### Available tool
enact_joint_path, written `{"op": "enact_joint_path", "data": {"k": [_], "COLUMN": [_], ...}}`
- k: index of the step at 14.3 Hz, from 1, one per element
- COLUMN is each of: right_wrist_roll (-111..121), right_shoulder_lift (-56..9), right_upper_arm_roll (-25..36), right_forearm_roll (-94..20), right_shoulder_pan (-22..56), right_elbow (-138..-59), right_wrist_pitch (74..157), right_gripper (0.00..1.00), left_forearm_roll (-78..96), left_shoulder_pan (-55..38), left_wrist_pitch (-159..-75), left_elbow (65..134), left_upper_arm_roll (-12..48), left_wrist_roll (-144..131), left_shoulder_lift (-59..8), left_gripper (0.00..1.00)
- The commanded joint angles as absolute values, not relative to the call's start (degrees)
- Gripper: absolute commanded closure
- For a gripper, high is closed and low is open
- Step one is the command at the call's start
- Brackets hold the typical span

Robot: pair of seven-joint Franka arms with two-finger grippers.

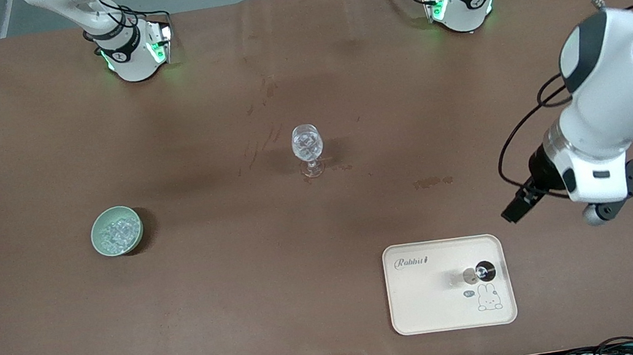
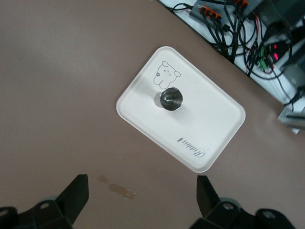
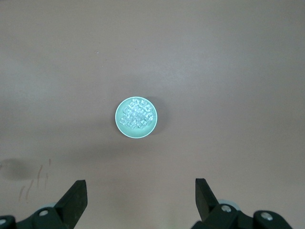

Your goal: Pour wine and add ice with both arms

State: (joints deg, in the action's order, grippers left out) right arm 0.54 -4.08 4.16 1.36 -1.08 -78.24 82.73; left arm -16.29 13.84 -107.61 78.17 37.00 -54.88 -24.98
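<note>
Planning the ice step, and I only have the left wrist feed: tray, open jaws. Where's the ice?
Observer: The ice is piled in a green bowl toward the right arm's end of the table, farther from the front camera than the tray.
Operator: Right gripper anywhere near it?
Observer: The right gripper hangs in the air over the bowl's area, jaws open, holding nothing.
Operator: And the glass?
Observer: The glass stands upright near the table's middle, farther from the front camera than the bowl.
</note>
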Motion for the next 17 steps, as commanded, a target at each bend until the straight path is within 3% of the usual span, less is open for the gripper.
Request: {"op": "enact_joint_path", "data": {"k": [1, 5, 6, 9, 11, 17], "right_wrist_roll": [0.97, 0.97, 0.97, 0.97, 0.97, 0.88], "right_shoulder_lift": [-2.37, -2.37, -2.37, -2.37, -2.37, -2.37], "right_upper_arm_roll": [2.46, 2.55, 2.55, 2.55, 2.64, 2.72], "right_forearm_roll": [0.44, 0.70, 0.79, 0.79, 0.79, 0.79], "right_shoulder_pan": [-1.94, -1.58, -1.58, -1.58, -1.58, -1.58], "right_elbow": [-80.24, -80.24, -80.24, -80.24, -80.24, -80.24], "right_wrist_pitch": [83.06, 82.71, 82.62, 82.35, 82.35, 82.35], "right_gripper": [0.00, 0.00, 0.00, 0.00, 0.00, 0.00], "left_forearm_roll": [-17.93, -16.79, -11.91, -4.59, -2.29, -1.49], "left_shoulder_pan": [15.12, 16.61, 16.00, 3.65, -1.04, -3.60], "left_wrist_pitch": [-102.50, -97.66, -95.21, -93.87, -92.13, -90.35], "left_elbow": [79.10, 79.19, 79.62, 83.92, 87.43, 94.02], "left_upper_arm_roll": [37.00, 37.09, 34.39, 14.57, 7.50, 3.61], "left_wrist_roll": [-43.64, -32.53, -28.43, -18.31, -13.03, -6.34], "left_shoulder_lift": [-19.18, -13.81, -10.58, -4.15, -0.46, 6.84], "left_gripper": [0.00, 0.00, 0.00, 0.00, 0.00, 0.00]}}
